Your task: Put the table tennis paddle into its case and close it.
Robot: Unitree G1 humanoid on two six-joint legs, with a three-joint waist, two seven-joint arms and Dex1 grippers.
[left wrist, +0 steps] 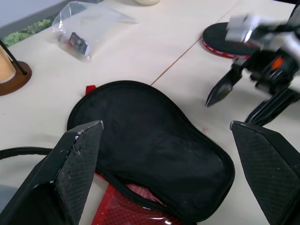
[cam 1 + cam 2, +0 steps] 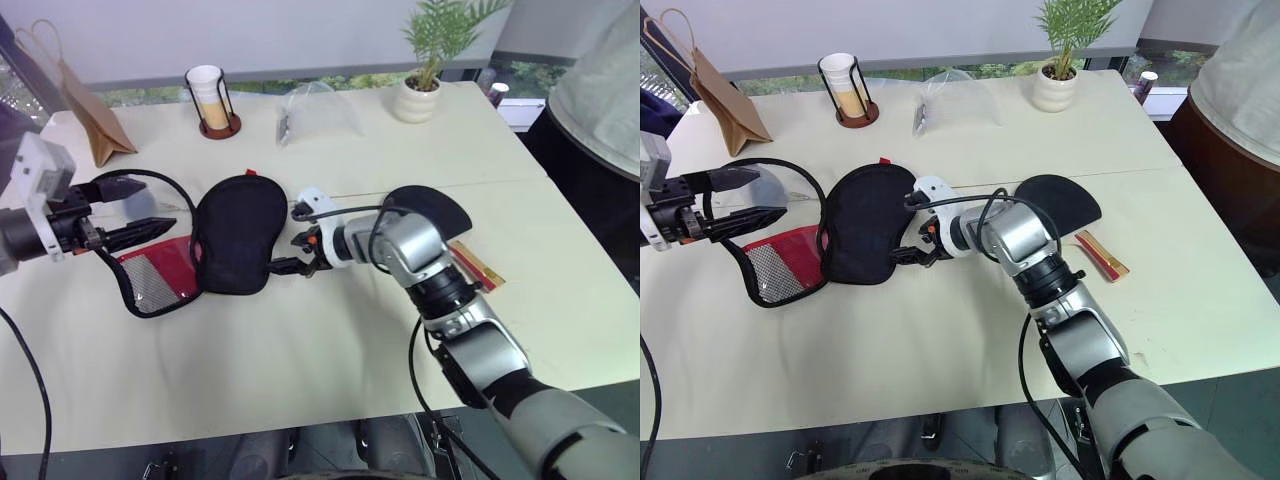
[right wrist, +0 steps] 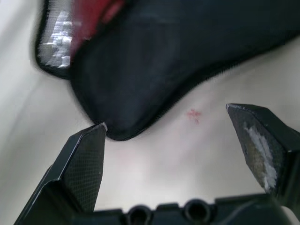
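The case (image 2: 240, 235) lies unzipped on the table (image 2: 300, 350), its black half uppermost and its red and mesh half (image 2: 158, 272) spread out to the left. The table tennis paddle (image 2: 432, 205) lies to the right of the case, black face up; my right arm crosses over it and its tan handle (image 2: 478, 266) sticks out beyond. My right gripper (image 2: 288, 250) is open at the case's right edge (image 3: 123, 127), low over the table. My left gripper (image 2: 160, 204) is open above the case's left side, holding nothing. The left wrist view looks down on the case (image 1: 150, 140) and the right gripper (image 1: 239, 93).
Along the table's far side stand a brown paper bag (image 2: 88, 105), a cup in a wire holder (image 2: 210, 98), a clear plastic bag (image 2: 316, 115) and a potted plant (image 2: 424, 75). A large dark bin with a white cover stands at the right edge.
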